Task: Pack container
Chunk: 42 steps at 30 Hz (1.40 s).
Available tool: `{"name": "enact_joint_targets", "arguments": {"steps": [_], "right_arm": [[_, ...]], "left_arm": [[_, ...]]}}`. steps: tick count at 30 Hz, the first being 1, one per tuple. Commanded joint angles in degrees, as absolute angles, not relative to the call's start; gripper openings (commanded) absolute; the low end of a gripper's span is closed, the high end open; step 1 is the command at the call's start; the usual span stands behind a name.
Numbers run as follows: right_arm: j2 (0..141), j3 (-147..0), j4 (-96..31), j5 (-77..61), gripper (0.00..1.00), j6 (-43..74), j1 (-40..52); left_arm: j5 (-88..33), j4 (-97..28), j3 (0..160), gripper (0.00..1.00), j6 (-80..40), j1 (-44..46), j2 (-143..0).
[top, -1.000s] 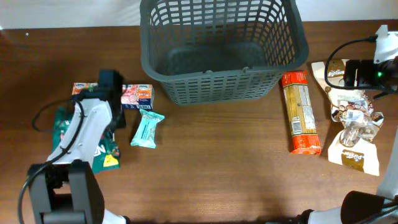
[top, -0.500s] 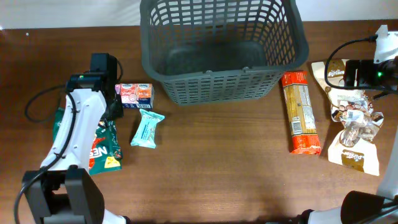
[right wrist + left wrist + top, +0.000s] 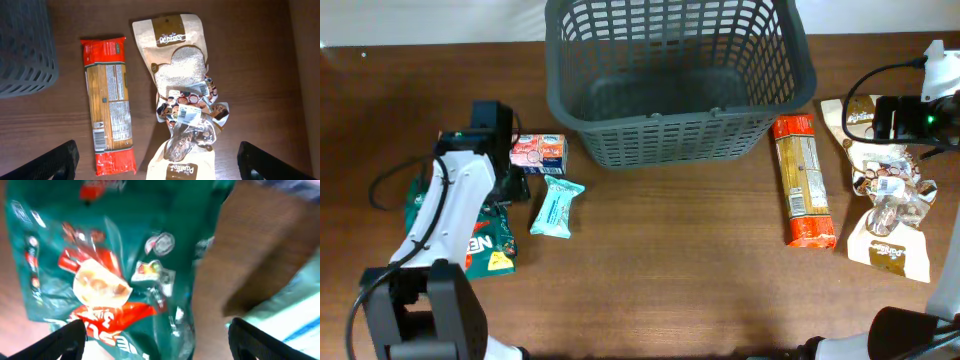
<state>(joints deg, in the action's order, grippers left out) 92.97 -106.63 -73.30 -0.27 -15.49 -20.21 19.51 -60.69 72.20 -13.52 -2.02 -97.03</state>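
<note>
The container [image 3: 675, 85], a large dark grey slotted basket, stands at the back centre with nothing visible inside. My left arm [image 3: 460, 190] reaches over a green snack packet [image 3: 488, 240] at the left. In the left wrist view my left gripper [image 3: 157, 330] is open close above that green packet [image 3: 100, 255], the view blurred, nothing between its fingers. My right gripper [image 3: 162, 155] hangs open, high over the packets at the right: a red-ended pasta packet [image 3: 110, 105], a beige pouch [image 3: 180, 55] and a clear bag of sweets [image 3: 192, 120].
A small pink box [image 3: 538, 153] and a teal bar [image 3: 557, 207] lie between the left arm and the basket. The pasta packet [image 3: 804, 180] lies just right of the basket, with another beige pouch [image 3: 892, 245] further right. The right arm [image 3: 920, 110] is at the right edge.
My left gripper has gone from shut to open over the green packet, and its wrist swung left and came partly back. The right arm and the packets have not moved.
</note>
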Motion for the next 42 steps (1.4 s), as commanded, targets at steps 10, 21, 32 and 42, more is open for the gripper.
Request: {"name": "enact_joint_targets", "arguments": {"steps": [10, 21, 32, 42], "right_arm": [[93.01, -107.81, -73.30, -1.02, 0.99, -15.86, -20.29], [93.01, -107.81, -73.32, -1.02, 0.99, -15.86, -20.29], [93.01, -107.81, -73.30, -1.02, 0.99, -15.86, -20.27], [93.01, -107.81, -73.30, -1.02, 0.99, -15.86, -20.29]], "left_arm": [[-2.46, -60.90, 71.33, 0.81, 5.15, -18.65, -96.07], [-7.99, -60.97, 72.49, 0.81, 8.86, -31.11, -93.54], [-1.61, -61.56, 79.33, 0.95, 16.23, -31.68, -90.24], [-2.61, -60.40, 79.35, 1.00, 26.26, -34.52, -90.80]]}}
